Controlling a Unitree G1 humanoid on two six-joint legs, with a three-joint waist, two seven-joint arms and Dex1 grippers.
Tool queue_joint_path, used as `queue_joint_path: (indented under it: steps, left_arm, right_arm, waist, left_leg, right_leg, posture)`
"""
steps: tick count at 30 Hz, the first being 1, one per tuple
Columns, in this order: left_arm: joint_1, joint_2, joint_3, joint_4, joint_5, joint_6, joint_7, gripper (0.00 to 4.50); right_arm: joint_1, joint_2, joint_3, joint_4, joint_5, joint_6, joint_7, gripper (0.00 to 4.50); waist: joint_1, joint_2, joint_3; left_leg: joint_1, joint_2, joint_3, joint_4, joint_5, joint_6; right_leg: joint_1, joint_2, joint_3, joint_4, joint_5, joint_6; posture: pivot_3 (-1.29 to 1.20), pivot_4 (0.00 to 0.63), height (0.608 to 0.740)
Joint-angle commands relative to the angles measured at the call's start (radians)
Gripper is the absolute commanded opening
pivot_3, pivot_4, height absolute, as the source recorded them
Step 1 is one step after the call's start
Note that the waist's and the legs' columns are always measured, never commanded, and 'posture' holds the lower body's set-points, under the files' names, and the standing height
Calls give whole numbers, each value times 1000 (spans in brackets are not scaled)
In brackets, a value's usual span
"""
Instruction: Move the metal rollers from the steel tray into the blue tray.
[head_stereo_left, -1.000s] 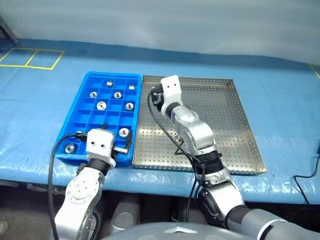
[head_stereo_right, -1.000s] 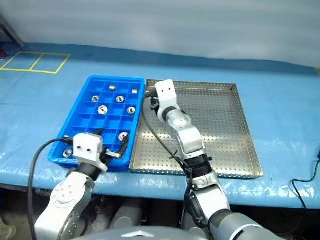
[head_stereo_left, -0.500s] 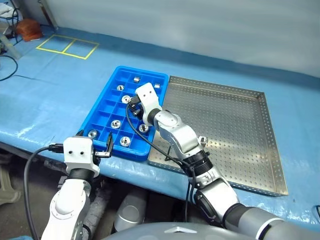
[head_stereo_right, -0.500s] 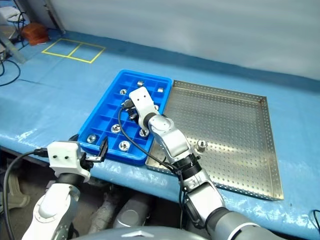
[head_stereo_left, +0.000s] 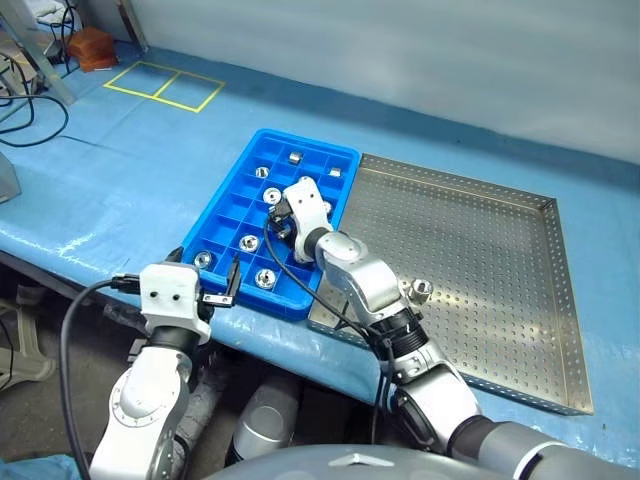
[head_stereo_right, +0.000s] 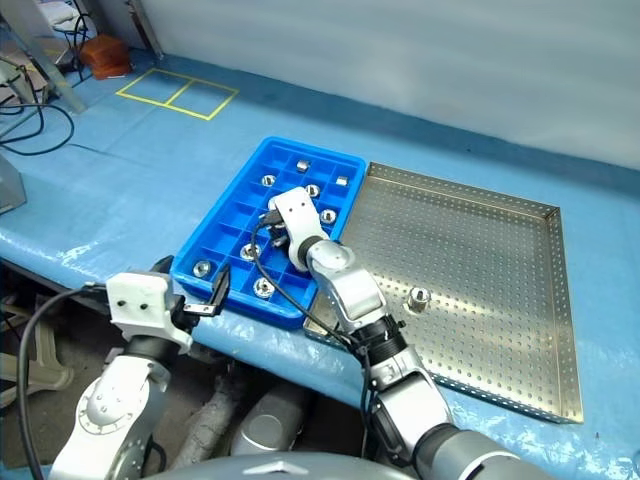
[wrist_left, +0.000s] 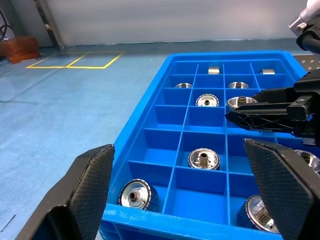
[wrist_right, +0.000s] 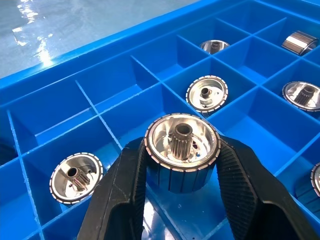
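Observation:
My right gripper (wrist_right: 181, 161) is shut on one of the metal rollers (wrist_right: 182, 140), a shiny flanged cylinder. It hangs low over a middle compartment of the blue tray (head_stereo_left: 300, 135); the left wrist view shows the same held roller (wrist_left: 239, 102). Several rollers lie in other compartments, such as two near the front (wrist_left: 203, 158) (wrist_left: 134, 194). One roller (head_stereo_left: 421, 290) stands on the steel tray (head_stereo_left: 490, 250), near its front left. My left gripper (wrist_left: 177, 146) is open and empty just before the blue tray's near edge.
The two trays lie side by side on a blue table cover, the blue one on the left. Yellow tape squares (head_stereo_left: 165, 85) mark the cover at the far left. A brown box (head_stereo_left: 92, 45) and cables lie on the table's far left part.
The camera has swung left. My right gripper carried the roller from the steel tray's far left corner over the blue tray and sank lower. The left gripper moved sideways and rose slightly.

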Motion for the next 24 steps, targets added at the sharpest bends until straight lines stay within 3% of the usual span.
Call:
queue_joint_path:
  steps: [1, 7, 16, 21, 24]
  left_arm:
    - [-10, 8, -3, -4, -4, -14, -15, 4500]
    - [-30, 22, 0, 11, -10, -18, -47, 4500]
    - [-217, 98, -6, 117, -18, 48, -117, 4500]
    - [-390, 145, -37, 252, -40, 111, -193, 4500]
    - [-485, 157, -78, 333, -60, 118, -248, 4500]
  right_arm:
    - [2, 11, -12, -36, 3, 3, -3, 2023]
    - [16, 9, -12, -93, 10, 29, 4, 4002]
    - [118, -88, -58, -432, 75, 165, 57, 4002]
    - [217, -178, -81, -638, 103, 250, 71, 4002]
    - [279, -220, -88, -737, 114, 292, 74, 4002]
  waist:
    - [0, 0, 0]
    - [-4, 0, 0]
    - [-60, 1, -1]
    - [-152, 2, -1]
    - [-236, 2, -1]
  left_leg:
    - [0, 0, 0, 0, 0, 0]
    - [-1, 0, -2, 0, 0, -1]
    - [-1, -1, -5, 3, 0, -1]
    - [-1, -2, -6, 4, 0, -2]
    - [-1, -2, -7, 4, 0, -2]
  right_leg:
    - [0, 0, -1, 0, 0, 0]
    - [1, 0, -5, 0, -1, -2]
    - [3, 0, -7, 0, -1, -2]
    - [4, 0, -7, 1, -1, -2]
    - [5, -1, -6, 1, 1, -5]
  posture:
    - [488, 150, 740]
    - [452, 150, 740]
    - [270, 150, 740]
    - [153, 150, 740]
    - [85, 150, 740]
